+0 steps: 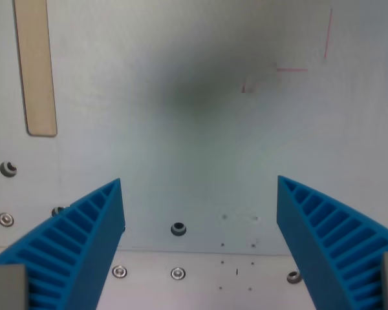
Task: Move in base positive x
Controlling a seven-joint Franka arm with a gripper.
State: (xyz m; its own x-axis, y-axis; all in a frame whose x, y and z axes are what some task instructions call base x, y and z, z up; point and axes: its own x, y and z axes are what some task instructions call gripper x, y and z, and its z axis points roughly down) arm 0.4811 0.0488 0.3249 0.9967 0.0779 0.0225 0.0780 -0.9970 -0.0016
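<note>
My gripper (pixel 199 184) is open and empty, its two blue ribbed fingers (pixel 84 232) spread wide at the bottom of the wrist view. It hovers over a pale grey metal plate (pixel 200 129). Nothing lies between the fingers. A soft dark shadow falls on the plate above the gripper.
A tan slot (pixel 37 64) runs down the wrist view's upper left. Screw holes and bolts dot the plate, among them a dark hole (pixel 178 228) and bolts (pixel 177 274) along the lower edge strip. Thin red lines (pixel 291 70) mark the upper right.
</note>
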